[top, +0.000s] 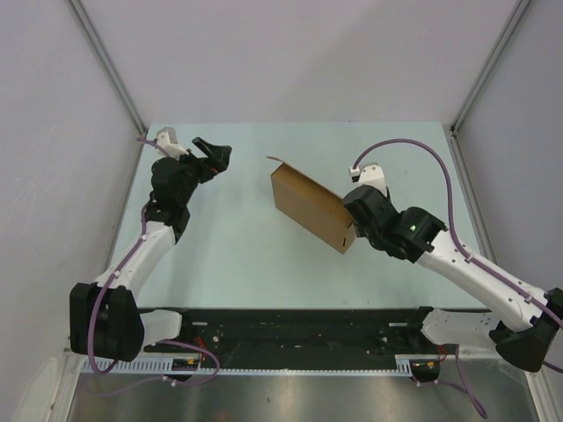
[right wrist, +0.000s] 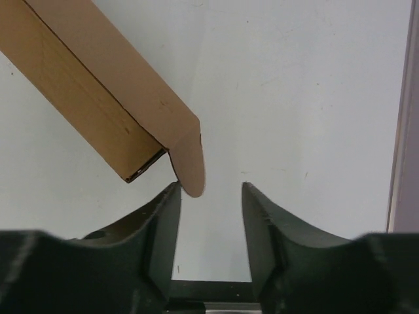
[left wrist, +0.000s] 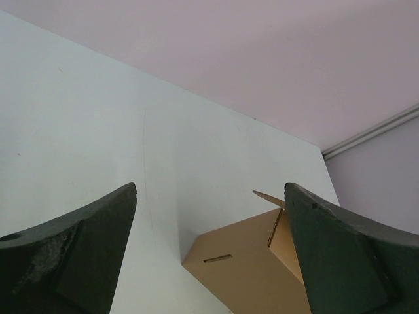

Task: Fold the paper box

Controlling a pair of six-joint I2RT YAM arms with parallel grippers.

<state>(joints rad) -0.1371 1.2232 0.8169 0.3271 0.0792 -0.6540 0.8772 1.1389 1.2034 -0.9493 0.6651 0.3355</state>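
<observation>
Cardboard box [top: 308, 209], plain brown and oblong, ran upper-left to lower-right, its end flap [right wrist: 188, 160] at the mouth of the part-open, empty right gripper [right wrist: 208, 191]; left gripper [top: 214, 156], wide open and empty, stood well apart.

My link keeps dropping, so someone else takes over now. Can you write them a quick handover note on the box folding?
Left hand: wide open, empty, left of the paper box, pointing toward it.
Right hand: jaws apart, nothing between them, at the box's near-right end; the rounded end flap sits by its left fingertip.
Box: lies diagonally mid table, not held.
Done: body folded into a slim box.
Left: that end flap is untucked and the long top side open; a flap at the far end sticks out too.
</observation>
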